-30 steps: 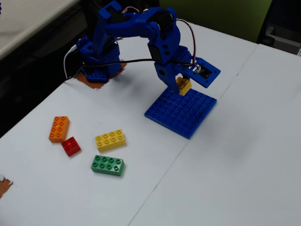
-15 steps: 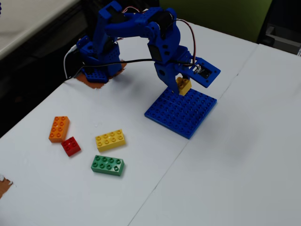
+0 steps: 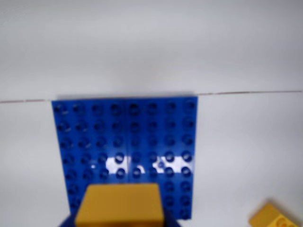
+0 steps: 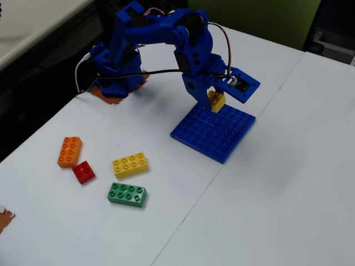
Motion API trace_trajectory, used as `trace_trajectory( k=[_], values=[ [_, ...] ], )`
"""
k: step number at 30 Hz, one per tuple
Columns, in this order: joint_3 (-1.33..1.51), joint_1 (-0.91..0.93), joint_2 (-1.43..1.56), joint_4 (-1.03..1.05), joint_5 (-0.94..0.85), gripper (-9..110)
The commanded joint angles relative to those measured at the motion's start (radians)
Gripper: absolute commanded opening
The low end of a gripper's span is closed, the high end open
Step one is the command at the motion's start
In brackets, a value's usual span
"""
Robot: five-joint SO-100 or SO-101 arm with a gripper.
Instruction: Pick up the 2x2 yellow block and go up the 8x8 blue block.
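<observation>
My blue gripper (image 4: 215, 101) is shut on the 2x2 yellow block (image 4: 216, 101) and holds it just above the back edge of the 8x8 blue block (image 4: 213, 132), a flat blue baseplate on the white table. In the wrist view the yellow block (image 3: 120, 205) fills the bottom centre, in front of the near rows of the blue baseplate (image 3: 125, 142). The gripper's fingers are mostly hidden in the wrist view.
A longer yellow brick (image 4: 130, 164), a green brick (image 4: 127, 194), a red brick (image 4: 84, 172) and an orange brick (image 4: 70, 151) lie left of the baseplate. A yellow brick corner (image 3: 273, 217) shows at the wrist view's bottom right. The arm's base (image 4: 116, 72) stands at the back left.
</observation>
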Motion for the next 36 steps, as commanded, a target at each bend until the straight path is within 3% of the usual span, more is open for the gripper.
trace_trajectory(
  k=[1,36],
  values=[
    [-0.051,0.011,0.009,0.008,-0.006,0],
    [-0.051,0.014,0.009,0.023,-0.023,0]
  ],
)
